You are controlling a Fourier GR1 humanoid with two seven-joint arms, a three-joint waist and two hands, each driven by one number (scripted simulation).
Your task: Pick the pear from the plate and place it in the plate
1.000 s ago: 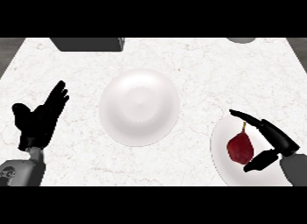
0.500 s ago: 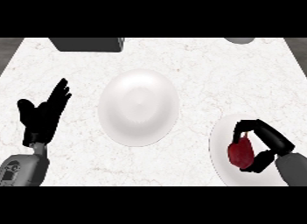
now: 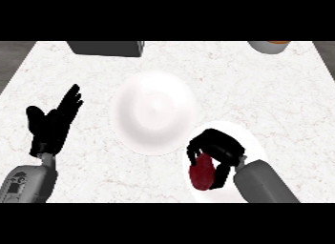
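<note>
The right hand [image 3: 215, 151] is curled round the dark red pear [image 3: 202, 174], which shows just below its fingers, over the white plate [image 3: 258, 145] that lies under the hand. The left hand [image 3: 51, 125] rests with fingers spread and straight, well to the other side. Between and beyond the two hands lies the other white plate [image 3: 154, 112]; farther off sit a dark box [image 3: 106, 47] and a bowl [image 3: 270, 46].

- table [image 3: 268, 86]: white stone look, grey marbled veins, matt
- centre plate [image 3: 154, 112]: white, smooth, soft ceramic-like sheen
- right plate [image 3: 258, 145]: white, smooth
- pear [image 3: 202, 172]: dark red skin, smooth, slight gloss
- both hands, left hand [image 3: 51, 125] and right hand [image 3: 215, 148]: black, matt
- forearms: grey, smooth plastic or metal look
</note>
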